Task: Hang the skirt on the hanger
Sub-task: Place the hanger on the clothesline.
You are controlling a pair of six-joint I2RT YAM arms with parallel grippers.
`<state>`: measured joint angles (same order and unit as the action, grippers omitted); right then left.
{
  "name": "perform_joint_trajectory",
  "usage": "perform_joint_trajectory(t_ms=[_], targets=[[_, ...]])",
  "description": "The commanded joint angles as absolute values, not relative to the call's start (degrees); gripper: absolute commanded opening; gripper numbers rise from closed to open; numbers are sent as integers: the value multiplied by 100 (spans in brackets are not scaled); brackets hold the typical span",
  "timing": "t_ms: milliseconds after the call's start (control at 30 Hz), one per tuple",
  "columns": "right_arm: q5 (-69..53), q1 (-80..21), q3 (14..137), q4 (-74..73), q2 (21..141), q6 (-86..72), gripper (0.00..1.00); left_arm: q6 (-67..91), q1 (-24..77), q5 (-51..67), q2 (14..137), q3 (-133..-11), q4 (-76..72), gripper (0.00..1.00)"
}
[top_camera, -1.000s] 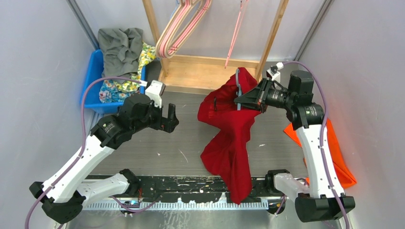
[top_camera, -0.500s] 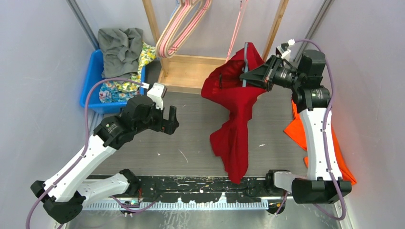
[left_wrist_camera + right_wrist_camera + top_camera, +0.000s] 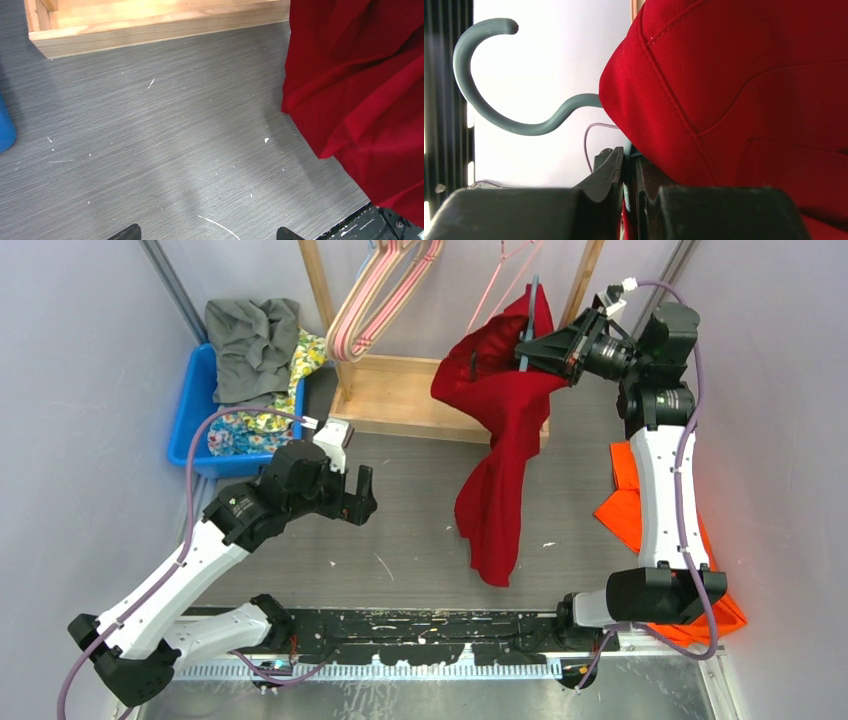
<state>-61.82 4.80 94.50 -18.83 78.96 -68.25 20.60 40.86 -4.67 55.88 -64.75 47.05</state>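
Left gripper (image 3: 360, 492) hangs released over the table (image 3: 400, 530), nothing in it. Orange cloth (image 3: 625, 510) lies right. Blue bin (image 3: 192, 410), far left, holds grey (image 3: 250, 340) and floral (image 3: 240, 425) clothes. Right gripper (image 3: 528, 345), raised by the rack (image 3: 400, 390), is clenched on the hanger (image 3: 533, 305). The skirt (image 3: 500, 440) drapes over the hanger, hem hanging toward the table.

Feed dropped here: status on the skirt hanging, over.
Left gripper open, idle over table. Right gripper shut on grey hanger, red skirt draped over it, up by wooden rack. Pink hanger close beside hook.
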Motion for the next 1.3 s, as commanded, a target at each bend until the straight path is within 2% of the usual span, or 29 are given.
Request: perform_joint_trajectory(t_ms=[0,300,567,867,1267], targets=[[-6487,653,10060,-200,8053,-7567,1,2048,4071,-390,5614,-6552,4603,100],[-6664,784,10868,2635,9417,-9690,1,1980,4078,-435,5823,-6697,4994,100],[-6512,919,11898,4165,10595,-10927,1,1899,4072,-551,6299,-7033,5152,100],[-6356,969,12974,4009,11456,-10961,1,1859,4071,-705,6716,-7346,5255,100],[-6005,975,13009,4229,12074,-11312,1,1916,4073,-723,6762,-7428,5331,100]])
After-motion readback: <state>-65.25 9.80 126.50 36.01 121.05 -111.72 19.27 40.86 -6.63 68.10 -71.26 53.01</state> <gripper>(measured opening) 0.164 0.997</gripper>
